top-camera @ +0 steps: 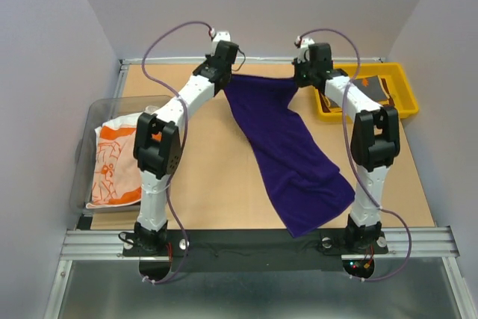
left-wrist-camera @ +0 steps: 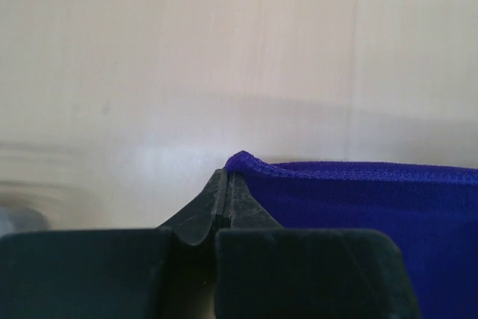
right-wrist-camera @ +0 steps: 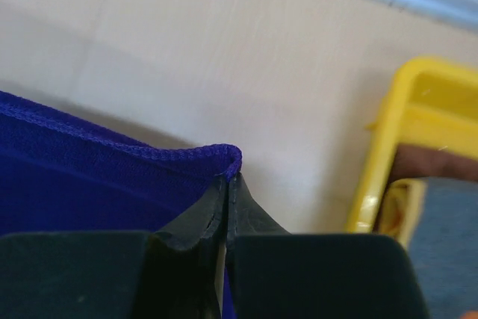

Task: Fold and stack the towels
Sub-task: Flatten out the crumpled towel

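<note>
A deep purple towel (top-camera: 287, 143) runs from the far side of the table to the near right edge, where its end hangs over. Its far edge spans the two grippers. My left gripper (top-camera: 224, 74) is shut on the far left corner; in the left wrist view the fingertips (left-wrist-camera: 226, 178) pinch the hem of the purple towel (left-wrist-camera: 373, 214). My right gripper (top-camera: 302, 76) is shut on the far right corner, seen up close at the jaws (right-wrist-camera: 227, 181) with the purple towel (right-wrist-camera: 89, 177) to their left. An orange-and-white patterned towel (top-camera: 112, 162) lies in the clear bin.
The clear plastic bin (top-camera: 84, 147) stands at the table's left edge. A yellow tray (top-camera: 399, 84) sits at the far right, close beside the right gripper, its rim (right-wrist-camera: 381, 162) near the jaws. It holds a grey towel with orange patches on top of a brown towel.
</note>
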`<state>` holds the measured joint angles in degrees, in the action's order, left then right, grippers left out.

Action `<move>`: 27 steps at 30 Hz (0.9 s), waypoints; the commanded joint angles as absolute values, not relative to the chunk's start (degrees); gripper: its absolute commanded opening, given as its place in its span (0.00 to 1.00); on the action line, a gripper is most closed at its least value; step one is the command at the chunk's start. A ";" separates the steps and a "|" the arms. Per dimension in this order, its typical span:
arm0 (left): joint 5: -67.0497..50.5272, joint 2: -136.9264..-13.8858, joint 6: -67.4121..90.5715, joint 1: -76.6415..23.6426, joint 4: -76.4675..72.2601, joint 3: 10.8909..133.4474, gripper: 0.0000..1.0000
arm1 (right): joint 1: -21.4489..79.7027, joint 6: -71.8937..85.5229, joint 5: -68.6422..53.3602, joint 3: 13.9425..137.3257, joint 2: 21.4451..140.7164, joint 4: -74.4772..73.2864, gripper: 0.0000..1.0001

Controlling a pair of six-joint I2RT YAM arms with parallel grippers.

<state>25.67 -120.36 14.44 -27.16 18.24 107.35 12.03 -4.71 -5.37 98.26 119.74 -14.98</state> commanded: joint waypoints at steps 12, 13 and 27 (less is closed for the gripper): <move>30.67 -88.17 -17.31 -37.61 7.30 122.09 0.00 | 11.43 -9.05 -4.82 114.00 89.49 -12.83 0.01; 30.24 -84.24 -17.58 -39.36 6.77 119.30 0.00 | 11.51 -9.31 -5.70 112.34 85.56 -12.83 0.01; 14.33 -56.60 -16.61 -46.67 6.67 106.34 0.00 | 11.43 -7.74 -22.14 106.52 64.07 -12.92 0.01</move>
<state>14.50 -60.10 -13.34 -47.31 9.41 103.85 12.47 -7.44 -23.11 104.79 64.90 -12.99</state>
